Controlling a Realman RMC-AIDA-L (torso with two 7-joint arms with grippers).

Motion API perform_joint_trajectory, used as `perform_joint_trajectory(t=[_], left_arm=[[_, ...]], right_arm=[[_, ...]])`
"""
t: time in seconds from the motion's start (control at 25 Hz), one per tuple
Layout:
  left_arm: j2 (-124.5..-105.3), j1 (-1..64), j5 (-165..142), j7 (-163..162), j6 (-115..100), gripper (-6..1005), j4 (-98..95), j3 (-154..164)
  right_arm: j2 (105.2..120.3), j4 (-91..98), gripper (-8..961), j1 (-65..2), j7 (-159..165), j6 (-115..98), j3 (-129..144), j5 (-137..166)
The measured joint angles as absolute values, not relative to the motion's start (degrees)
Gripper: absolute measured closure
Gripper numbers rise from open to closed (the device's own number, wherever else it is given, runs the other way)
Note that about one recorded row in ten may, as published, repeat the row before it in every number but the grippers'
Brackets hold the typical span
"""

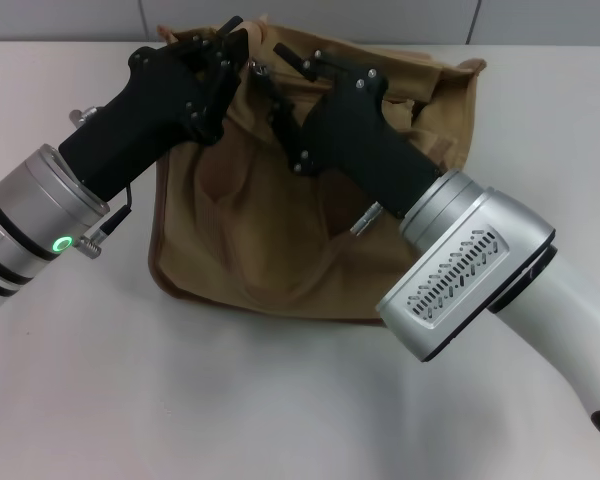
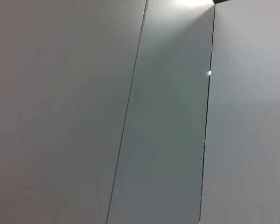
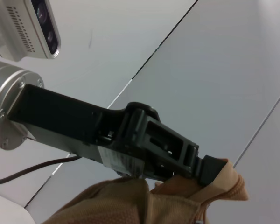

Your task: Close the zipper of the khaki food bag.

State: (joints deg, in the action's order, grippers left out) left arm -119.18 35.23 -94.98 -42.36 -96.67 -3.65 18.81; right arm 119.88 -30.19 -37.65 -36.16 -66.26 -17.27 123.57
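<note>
The khaki food bag (image 1: 280, 240) stands on the table (image 1: 100, 400), at the middle, toward the far edge, with a wall (image 1: 380, 18) behind it. The left gripper (image 1: 223, 52) is at the bag's top left corner. The right gripper (image 1: 280, 80) is just beside it, over the top's middle.
</note>
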Motion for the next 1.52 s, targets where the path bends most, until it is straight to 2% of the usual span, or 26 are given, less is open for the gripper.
perform_joint_trajectory(t=[0.28, 0.4, 0.96, 1.52], left_arm=[[-119.18, 35.2, -94.9, -42.4, -96.7, 977, -3.4, 18.8], [-119.18, 35.2, -94.9, -42.4, -96.7, 977, -3.0, 18.7], [-119.01, 33.6, -94.8, -42.4, -97.2, 977, -3.4, 18.0], [-118.66, 29.2, -94.8, -42.5, -96.8, 977, -6.7, 10.8]], right_arm=[[119.88, -30.1, 742, -37.6, -36.1, -65.6, -17.3, 123.6], [119.88, -30.1, 949, -37.6, -36.1, -65.0, -17.3, 123.6], [119.88, -30.1, 951, -36.8, -36.0, -64.9, -18.0, 123.2], [119.88, -29.3, 953, -32.8, -35.9, -65.5, -20.1, 123.1]])
